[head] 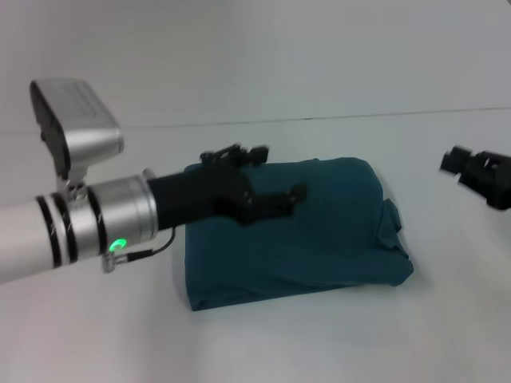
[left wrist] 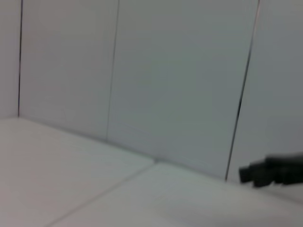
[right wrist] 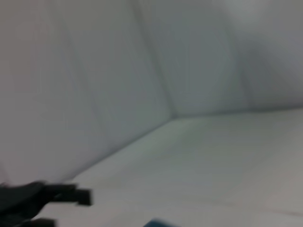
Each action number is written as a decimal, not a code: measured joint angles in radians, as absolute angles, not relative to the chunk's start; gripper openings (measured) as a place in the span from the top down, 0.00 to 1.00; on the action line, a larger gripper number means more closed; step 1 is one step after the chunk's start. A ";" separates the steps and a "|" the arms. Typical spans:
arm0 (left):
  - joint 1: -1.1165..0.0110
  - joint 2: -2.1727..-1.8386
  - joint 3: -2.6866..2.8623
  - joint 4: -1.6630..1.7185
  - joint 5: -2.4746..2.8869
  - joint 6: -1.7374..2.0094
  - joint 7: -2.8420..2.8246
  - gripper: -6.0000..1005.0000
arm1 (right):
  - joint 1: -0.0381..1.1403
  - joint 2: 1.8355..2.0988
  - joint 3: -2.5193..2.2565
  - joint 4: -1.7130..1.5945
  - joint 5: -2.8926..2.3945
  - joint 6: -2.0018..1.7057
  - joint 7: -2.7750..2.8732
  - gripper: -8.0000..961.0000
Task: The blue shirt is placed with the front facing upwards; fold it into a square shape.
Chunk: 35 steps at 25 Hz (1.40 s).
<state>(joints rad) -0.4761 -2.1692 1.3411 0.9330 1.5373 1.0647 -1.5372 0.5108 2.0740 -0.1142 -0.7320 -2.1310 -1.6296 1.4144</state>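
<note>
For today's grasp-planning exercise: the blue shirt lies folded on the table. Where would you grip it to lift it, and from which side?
Probably the blue shirt is best gripped at its right edge, where layers bunch into a raised lip near the right gripper, coming in low from the robot's right. The left gripper already hovers over the flat top.

The left arm [head: 48,227] is showing a smooth silver tube, ringed with black bands and glowing with a small green light (a thin black cable is looping just beneath it). A boxy silver-and-black camera housing [head: 76,124] is sitting on top. Both the left gripper [head: 267,179] and right gripper [head: 479,175] are appearing matte black and angular.
</note>
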 joint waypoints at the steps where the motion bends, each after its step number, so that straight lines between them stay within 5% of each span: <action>1: -0.471 -2.169 1.334 0.937 1.566 1.071 -1.537 0.15 | 0.513 2.076 -0.163 -0.780 -2.143 -1.654 1.450 0.83; 5: -0.465 -2.171 1.311 0.944 1.688 1.095 -1.542 0.11 | 0.522 2.085 -0.315 -0.921 -2.176 -1.706 1.553 0.64; 16: -0.463 -2.170 1.284 0.959 1.808 1.070 -1.603 0.10 | 0.526 2.086 -0.583 -1.017 -2.232 -1.629 1.632 0.40; 19: -0.463 -2.169 1.280 0.965 1.827 1.074 -1.604 0.10 | 0.525 2.086 -0.617 -1.018 -2.232 -1.609 1.632 0.18; 24: -0.462 -2.169 1.278 0.966 1.836 1.066 -1.604 0.10 | 0.515 2.091 -0.646 -1.010 -2.232 -1.578 1.627 0.04; 35: -0.459 -2.170 1.270 0.966 1.838 1.063 -1.605 0.10 | 0.512 2.095 -0.650 -0.990 -2.226 -1.568 1.620 0.04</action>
